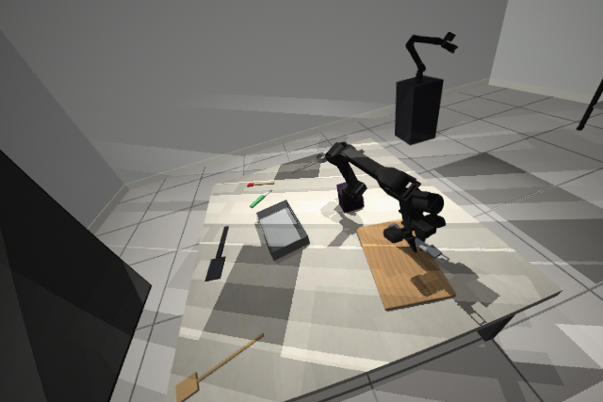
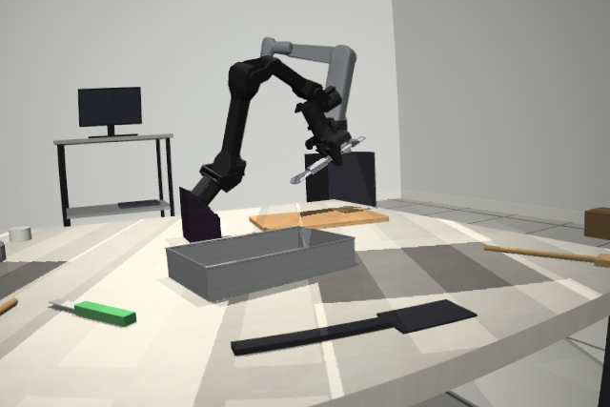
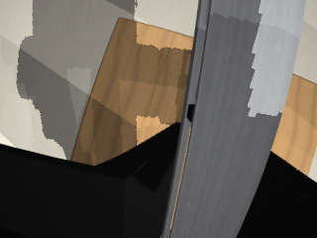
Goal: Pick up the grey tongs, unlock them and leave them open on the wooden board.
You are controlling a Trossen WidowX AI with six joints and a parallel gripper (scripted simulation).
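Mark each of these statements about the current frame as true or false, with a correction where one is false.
1. The hand is shut on the grey tongs. True.
2. The tongs rest across the roasting tin. False: they are held in the air above the wooden board.
3. The tongs hang level. False: they slant, one end lower toward the tin side.
4. A black spatula lies on the table. True.
5. The green-handled tool sits inside the tin. False: it lies on the table beside the tin.

One tongs [image 2: 322,162], one tin [image 2: 260,259], one board [image 2: 320,218], two spatulas [image 2: 355,326].
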